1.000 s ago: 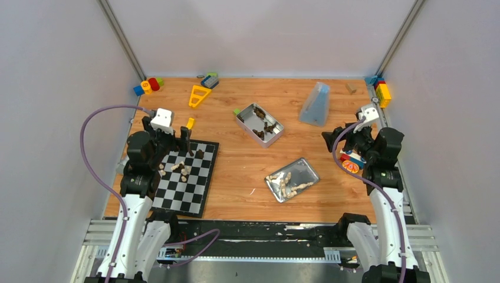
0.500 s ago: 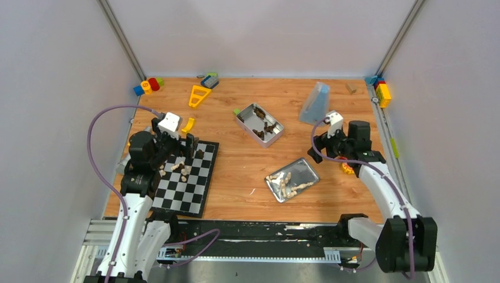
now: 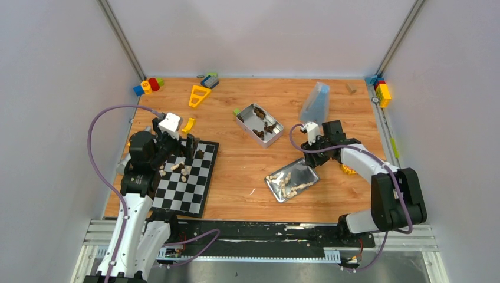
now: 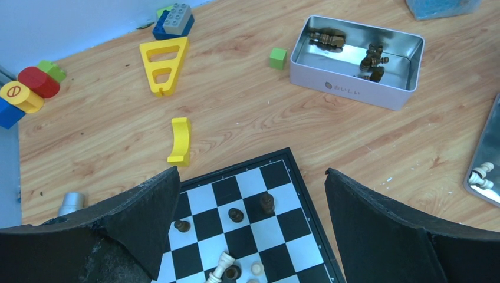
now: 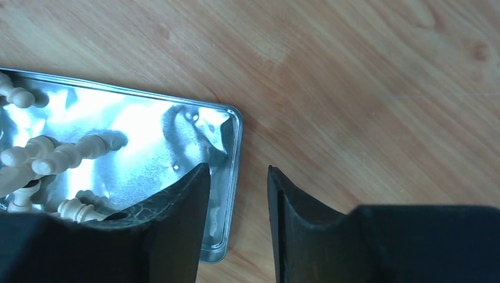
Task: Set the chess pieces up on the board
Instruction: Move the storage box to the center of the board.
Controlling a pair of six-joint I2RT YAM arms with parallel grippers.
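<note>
The board (image 3: 195, 195) lies at the near left with a few chess pieces (image 3: 183, 170) bunched on its far half. The left wrist view shows three dark pieces (image 4: 267, 203) standing and a cream one (image 4: 223, 265) lying on the board (image 4: 277, 175). My left gripper (image 4: 250, 177) hovers wide open over the board's far edge, holding nothing. My right gripper (image 5: 238, 168) straddles the right rim of the flat tray (image 5: 236, 135), its jaws narrowed but apart. Cream pieces (image 5: 65, 152) lie in that tray (image 3: 305, 171). Dark pieces (image 4: 330, 38) sit in the deeper tin (image 4: 354, 91).
A blue translucent container (image 3: 315, 105) stands behind the right gripper. A yellow triangle (image 3: 198, 94), a yellow curved block (image 4: 180, 140) and a green cube (image 4: 278, 58) lie beyond the board. Colourful blocks sit in the far left corner (image 3: 148, 86) and far right corner (image 3: 381, 89).
The right arm swung left from the table's right edge to the flat tray, and its jaws narrowed. The left gripper shifted slightly right a second ago and has stayed open since.
</note>
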